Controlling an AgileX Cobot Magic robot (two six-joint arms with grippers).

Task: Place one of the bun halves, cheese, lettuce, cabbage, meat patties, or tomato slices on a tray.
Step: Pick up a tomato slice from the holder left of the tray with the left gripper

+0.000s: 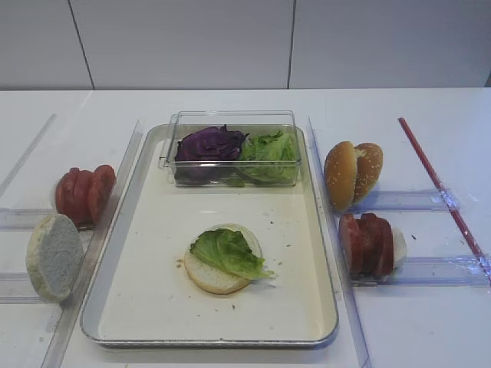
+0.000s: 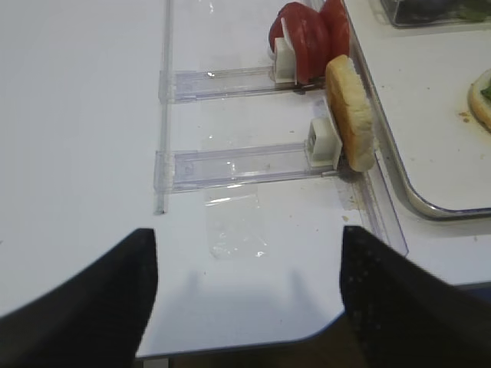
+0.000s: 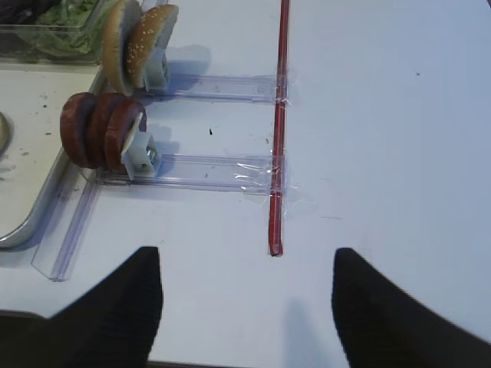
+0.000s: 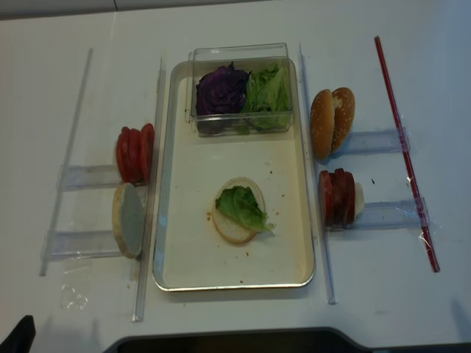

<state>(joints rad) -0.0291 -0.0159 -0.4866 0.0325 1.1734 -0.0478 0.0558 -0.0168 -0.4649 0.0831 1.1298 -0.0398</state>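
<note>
A clear plastic box (image 1: 232, 149) of cabbage (image 1: 209, 143) and lettuce (image 1: 268, 146) fills the tray's (image 1: 153, 307) far end. Mid-tray lies a bun half (image 1: 211, 272) under a lettuce leaf (image 1: 229, 251). Both pincers, left gripper (image 2: 245, 295) and right gripper (image 3: 245, 303), gape empty over the tabletop's near edge, well apart from the meat patties (image 3: 100, 130) and tomato slices (image 2: 307, 34).

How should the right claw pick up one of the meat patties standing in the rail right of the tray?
Grip the outermost of the meat patties across its flat faces, descending from above. They stand on edge in the clear rail, so only the top rims are free. The tray wall blocks a sideways approach.
</note>
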